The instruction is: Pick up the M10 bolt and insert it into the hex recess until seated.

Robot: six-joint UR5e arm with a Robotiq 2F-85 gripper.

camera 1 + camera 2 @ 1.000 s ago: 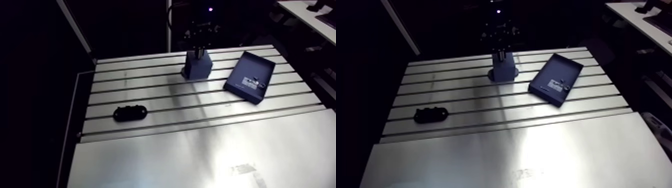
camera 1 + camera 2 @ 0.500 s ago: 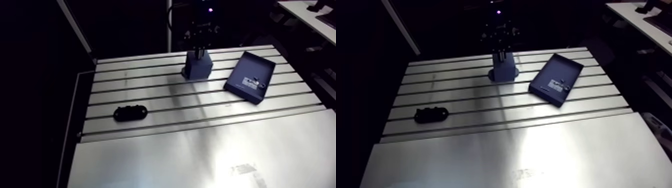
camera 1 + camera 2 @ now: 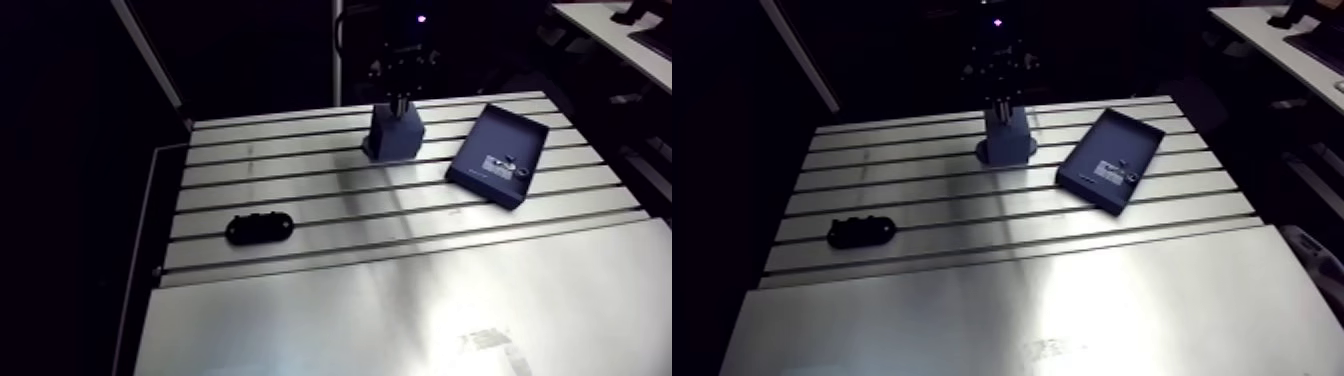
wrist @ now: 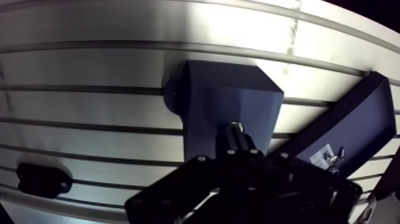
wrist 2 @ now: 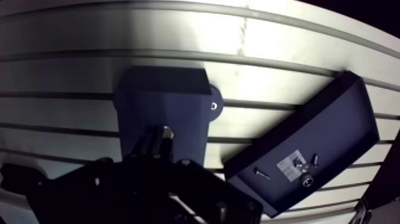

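In the arm view, your end effector [image 3: 399,98] hangs straight down over the dark blue block [image 3: 395,138] that stands on the slotted desk [image 3: 300,300]. Its tip is close above the block's top face. You cannot tell from here whether they touch, or what the end effector carries. A dark tray [image 3: 498,155] lies just beside the block. A black oval part [image 3: 260,228] sits well apart from both, toward the near edge of the slotted section.

In the wrist view, the end effector is clenched on the M10 bolt [image 4: 236,127]. The bolt's pale end pokes out between the dark fingers and points at the block. Its long axis runs in line with the end effector's own approach axis, so the block's top face lies directly ahead of the bolt, not off to a side. The hex recess is hidden behind the bolt and fingers, so you cannot confirm that it is centred or how the flats line up. Small screws [image 5: 306,179] lie loose in the tray.

The pick looks done, and the move ahead looks like a straight push along that axis until the bolt seats.
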